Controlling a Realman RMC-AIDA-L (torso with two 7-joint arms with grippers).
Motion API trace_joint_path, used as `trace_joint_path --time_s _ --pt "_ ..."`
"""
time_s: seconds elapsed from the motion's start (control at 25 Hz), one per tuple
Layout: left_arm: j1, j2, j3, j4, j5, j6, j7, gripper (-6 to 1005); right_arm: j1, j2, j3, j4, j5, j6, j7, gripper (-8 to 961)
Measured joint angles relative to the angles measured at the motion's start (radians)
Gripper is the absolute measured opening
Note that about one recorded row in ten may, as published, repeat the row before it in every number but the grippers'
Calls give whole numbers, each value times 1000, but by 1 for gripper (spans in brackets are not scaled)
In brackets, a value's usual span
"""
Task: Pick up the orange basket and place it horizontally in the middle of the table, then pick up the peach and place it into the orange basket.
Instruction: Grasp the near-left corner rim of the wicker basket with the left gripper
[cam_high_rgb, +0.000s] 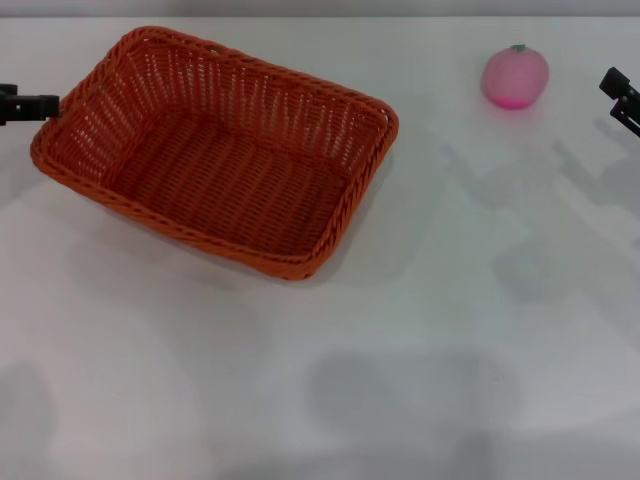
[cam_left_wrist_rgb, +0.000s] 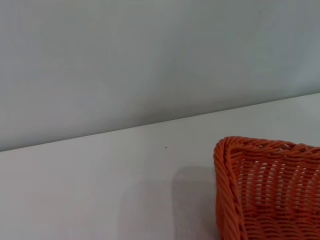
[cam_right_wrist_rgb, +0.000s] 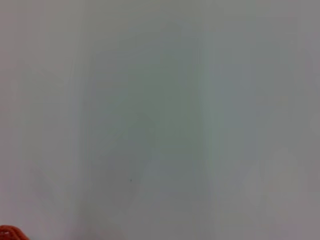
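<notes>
orange basket (cam_high_rgb: 215, 150) sat upright on the table (cam_high_rgb: 400, 380), left of centre, skewed diagonally, nothing inside. peach (cam_high_rgb: 515, 76) lay on the far right side, well apart from the basket. left gripper (cam_high_rgb: 30, 103) was at the left edge, tip touching or just beside the basket's rim; can't tell finger state. right gripper (cam_high_rgb: 622, 95) was at the right edge, near the peach; fingers can't tell either.

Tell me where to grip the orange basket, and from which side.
Take the orange basket by its braided rim at the short end on the robot's left, where the left gripper already sits at the edge. The flared walls leave that rim standing free and thin enough to pinch. It lies skewed on the table, so probably turn it afterwards.
</notes>
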Motion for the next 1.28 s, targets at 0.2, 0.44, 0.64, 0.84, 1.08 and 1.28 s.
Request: trace_joint_path --time_s 0.2,0.44,0.64,0.84,1.08,1.28 --pt "-1 -14 1 5 -4 16 26 658 2 0 0 0 4 0 4 746" --pt "-11 -43 1 22 -6 42 44 636 2 0 0 4 13 1 4 745" --pt "-28 -48 2 75 -1 67 47 617 -1 0 0 10 19 4 5 745" --pt "-31 -49 2 91 1 86 47 598 -3 0 0 12 26 6 6 745" --pt "-29 -50 2 97 4 111 49 575 -2 0 0 11 26 10 7 744" --pt "-32 -50 21 110 4 119 50 556 -1 0 0 7 26 16 8 744"
